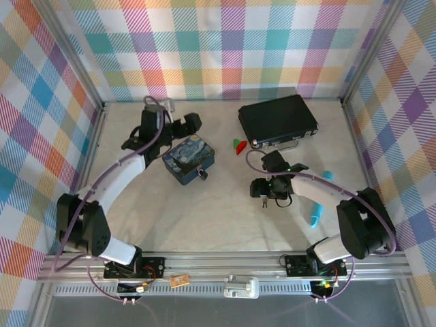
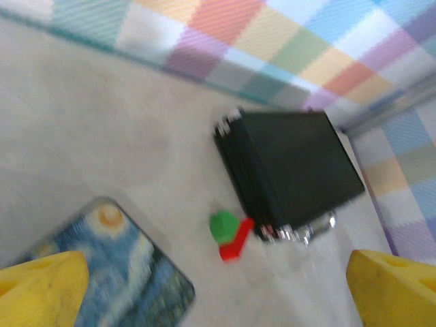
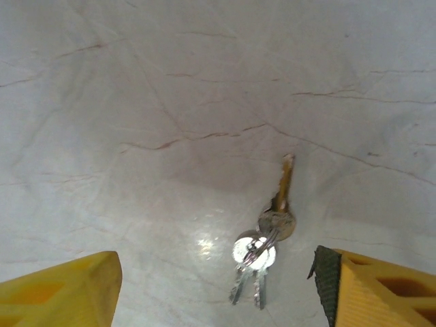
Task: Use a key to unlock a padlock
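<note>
Brass key (image 3: 281,204) on pale table (image 3: 136,102), between right hand's (image 3: 216,293) spread fingers (image 3: 61,293), apparently untouched.

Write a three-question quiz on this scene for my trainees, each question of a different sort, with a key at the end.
1. True or false: the bunch of keys lies on the table between the spread fingers of the right pincer.
2. Which thing lies just beside the black case? A) the red-and-green piece; B) a cup; C) a spoon.
3. Short answer: the padlock sits at the near edge of which thing?

Key: 1 true; 2 A; 3 the blue starry tin.
</note>
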Robot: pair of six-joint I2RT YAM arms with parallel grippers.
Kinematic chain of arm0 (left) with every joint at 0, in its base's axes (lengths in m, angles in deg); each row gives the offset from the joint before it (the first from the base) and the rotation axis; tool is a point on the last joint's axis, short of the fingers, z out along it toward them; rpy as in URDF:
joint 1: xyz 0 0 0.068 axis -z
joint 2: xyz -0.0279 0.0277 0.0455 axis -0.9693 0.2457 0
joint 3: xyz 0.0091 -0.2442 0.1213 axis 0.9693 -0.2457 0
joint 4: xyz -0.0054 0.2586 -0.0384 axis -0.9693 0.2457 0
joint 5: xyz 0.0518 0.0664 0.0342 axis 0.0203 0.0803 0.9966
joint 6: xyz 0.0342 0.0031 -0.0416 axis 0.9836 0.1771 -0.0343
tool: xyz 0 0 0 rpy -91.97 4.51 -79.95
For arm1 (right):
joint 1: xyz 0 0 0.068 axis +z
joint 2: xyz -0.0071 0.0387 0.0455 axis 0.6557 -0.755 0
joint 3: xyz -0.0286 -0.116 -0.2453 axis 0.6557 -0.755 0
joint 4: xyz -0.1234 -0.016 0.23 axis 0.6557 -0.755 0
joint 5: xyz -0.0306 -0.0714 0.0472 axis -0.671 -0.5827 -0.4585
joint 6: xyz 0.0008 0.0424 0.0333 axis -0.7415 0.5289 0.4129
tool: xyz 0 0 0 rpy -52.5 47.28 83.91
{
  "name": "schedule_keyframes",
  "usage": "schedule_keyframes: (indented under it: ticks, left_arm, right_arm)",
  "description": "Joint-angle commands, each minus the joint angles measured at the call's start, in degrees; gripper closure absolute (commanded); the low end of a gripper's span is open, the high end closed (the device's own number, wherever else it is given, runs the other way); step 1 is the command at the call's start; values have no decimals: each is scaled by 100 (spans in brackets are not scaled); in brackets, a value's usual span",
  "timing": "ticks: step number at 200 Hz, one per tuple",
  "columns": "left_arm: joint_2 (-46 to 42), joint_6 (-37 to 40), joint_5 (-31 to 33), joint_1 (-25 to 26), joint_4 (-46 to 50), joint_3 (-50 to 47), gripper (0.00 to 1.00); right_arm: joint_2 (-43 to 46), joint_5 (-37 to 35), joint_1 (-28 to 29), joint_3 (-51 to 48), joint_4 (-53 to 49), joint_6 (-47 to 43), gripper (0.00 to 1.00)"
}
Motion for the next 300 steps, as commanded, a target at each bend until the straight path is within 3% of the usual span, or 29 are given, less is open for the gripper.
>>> schedule_keyframes:
  ticks: [1,40,112,163,222,282,300]
  left_arm:
    - [-240,-597,155,597,-87,-758,4]
    - [-465,-1184,940,1426,-418,-1559,3]
    - [-360,-797,1383,1438,-278,-1007,2]
    - [-533,-1099,1424,1438,-482,-1398,2]
    - [-768,-1025,1600,1438,-311,-1439,2]
    - [-899,-1118,1636,1438,-307,-1533,1]
    - [-912,-1161,1638,1438,-300,-1549,2]
  right_arm:
    - [-275,-496,65,327,-349,159,34]
    - [-467,-629,269,298,-479,396,48]
    - [-557,-799,465,114,-502,850,58]
    - [-830,-1104,465,252,-419,507,60]
    - [-1046,-609,478,338,214,-78,72]
    - [-1242,-586,483,430,202,-490,85]
    - [-1251,-575,483,347,272,-588,94]
